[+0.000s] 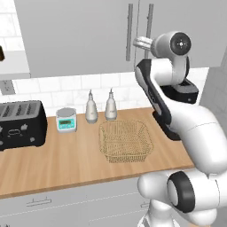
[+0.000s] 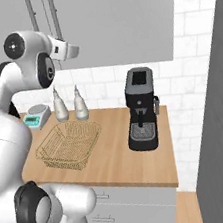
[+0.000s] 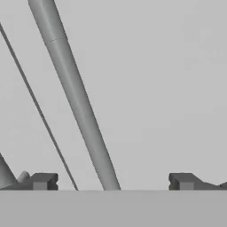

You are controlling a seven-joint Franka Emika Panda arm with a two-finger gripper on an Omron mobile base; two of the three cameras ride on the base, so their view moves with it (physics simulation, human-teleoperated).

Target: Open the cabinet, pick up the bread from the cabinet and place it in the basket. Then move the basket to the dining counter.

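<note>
We observed the gripper (image 3: 113, 181) fully spread, gripping nothing, before the cabinet (image 3: 155, 88). Its bar handle (image 3: 77, 99) crossed between the 2 fingertips (image 3: 42, 181).

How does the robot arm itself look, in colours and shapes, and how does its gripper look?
The arm has thick, rounded glossy white links with dark grey joints and round dark end caps. One link carries a long black panel along its side. The gripper has two small, blocky dark grey fingertips. No cables are visible.
</note>
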